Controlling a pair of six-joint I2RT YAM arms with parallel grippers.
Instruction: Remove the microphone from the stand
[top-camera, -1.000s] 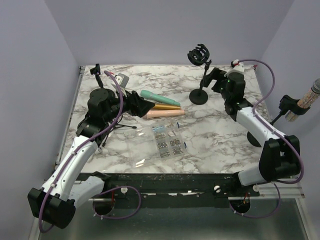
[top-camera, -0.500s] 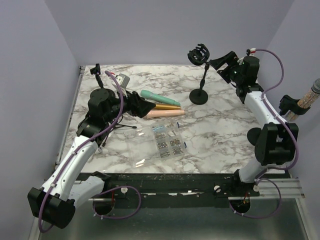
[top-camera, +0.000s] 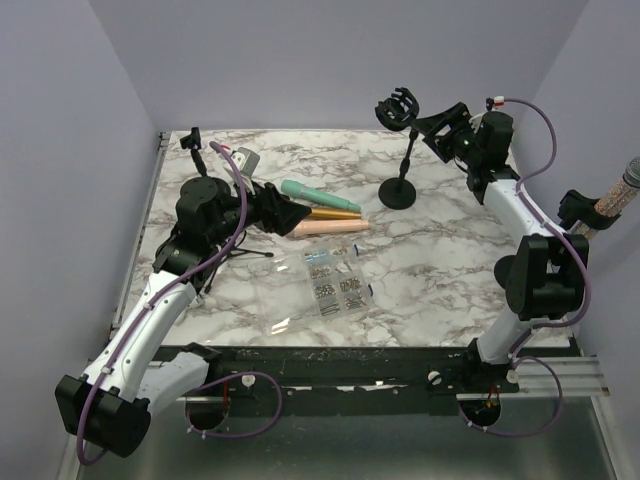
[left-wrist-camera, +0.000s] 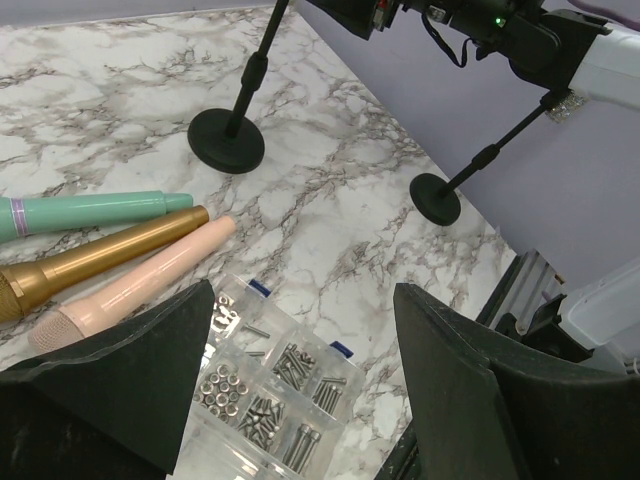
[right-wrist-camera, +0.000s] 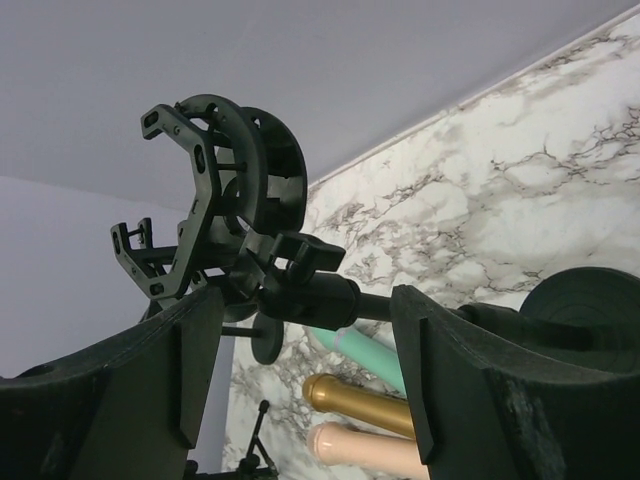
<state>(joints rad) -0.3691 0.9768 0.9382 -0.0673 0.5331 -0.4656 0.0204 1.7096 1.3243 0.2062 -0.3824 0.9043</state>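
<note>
A black stand (top-camera: 400, 190) with an empty shock mount (top-camera: 396, 107) stands at the table's back right. A glittery microphone (top-camera: 613, 203) sits in the clip of a second stand (top-camera: 571, 207) at the right edge. My right gripper (top-camera: 432, 124) is open and raised just right of the shock mount. In the right wrist view the mount's neck (right-wrist-camera: 320, 290) lies between my open fingers, apart from both. My left gripper (top-camera: 290, 215) is open and empty over green (top-camera: 318, 193), gold (top-camera: 332, 213) and pink (top-camera: 328, 228) microphones lying on the table.
A clear screw box (top-camera: 335, 280) lies at the table's middle front, and shows under my left gripper (left-wrist-camera: 270, 375). A small black tripod (top-camera: 192, 142) stands at the middle left. The second stand's round base (left-wrist-camera: 435, 198) rests near the table's right edge.
My right gripper has risen from beside the stand's pole to the height of the shock mount and closed in on its neck. The left arm has not moved.
</note>
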